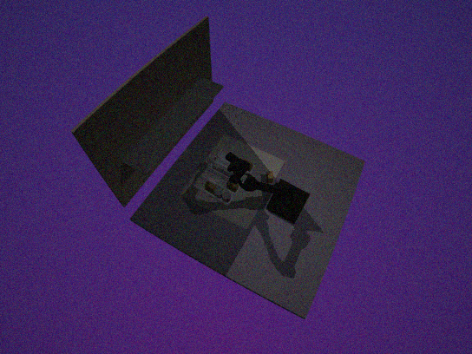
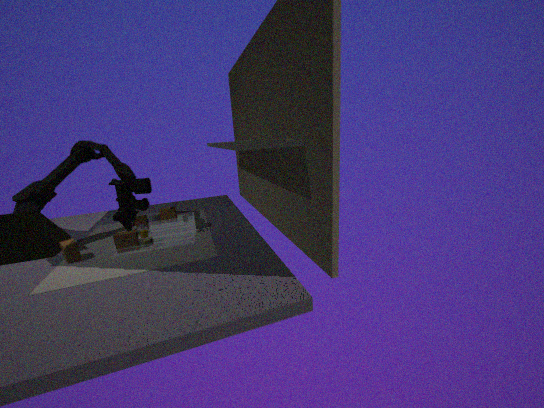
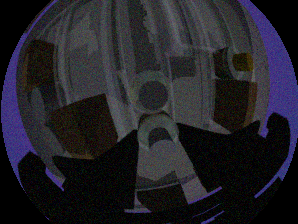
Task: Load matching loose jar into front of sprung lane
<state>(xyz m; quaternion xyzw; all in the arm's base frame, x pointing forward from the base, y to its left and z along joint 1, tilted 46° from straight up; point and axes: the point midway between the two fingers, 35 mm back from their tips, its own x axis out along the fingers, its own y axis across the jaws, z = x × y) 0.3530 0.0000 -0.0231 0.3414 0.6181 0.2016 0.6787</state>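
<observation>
The scene is very dark. My gripper (image 1: pixel 234 181) (image 2: pixel 127 221) (image 3: pixel 156 129) points down at the front end of the pale lane rack (image 1: pixel 219 166) (image 2: pixel 172 231). It is shut on a small pale jar (image 3: pixel 157 152) with a round lid, held upright between the dark fingers. In the wrist view the lane's rails (image 3: pixel 140 23) run away straight ahead of the jar. The jar inside the lane and the pusher plate are too dim to make out.
Brownish jars and blocks stand around the rack (image 1: pixel 211 187) (image 1: pixel 270 175) (image 2: pixel 125 240) (image 2: pixel 70 250) (image 3: pixel 80 123) (image 3: pixel 234 92). The arm's dark base (image 1: pixel 288 201) (image 2: pixel 22 237) sits on the grey table (image 1: pixel 304 260) (image 2: pixel 150 310). A tall wall panel (image 1: pixel 147 108) (image 2: pixel 290 125) with a shelf stands beyond the table.
</observation>
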